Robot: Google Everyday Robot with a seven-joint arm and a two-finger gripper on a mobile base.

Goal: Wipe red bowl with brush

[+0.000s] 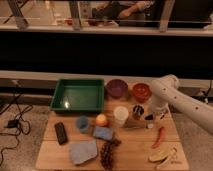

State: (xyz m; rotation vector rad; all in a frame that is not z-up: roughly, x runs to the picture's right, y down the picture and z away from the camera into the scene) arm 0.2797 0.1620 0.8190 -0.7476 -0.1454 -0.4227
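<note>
The red bowl [141,91] sits at the back right of the wooden table, right of the dark purple bowl [117,88]. My white arm comes in from the right. The gripper [152,116] hangs low over the table just in front of the red bowl and slightly to its right, next to a dark can [138,111]. A small dark thing [148,118] shows at the gripper's tip. It may be the brush, but I cannot tell, nor whether it is held.
A green tray [79,95] stands at the back left. On the table are a white cup [120,115], an orange [102,119], a blue cup [82,123], a blue sponge [103,133], a black slab [61,133], a grey cloth [82,151], grapes [106,152], a red chili [159,136] and a banana [162,155].
</note>
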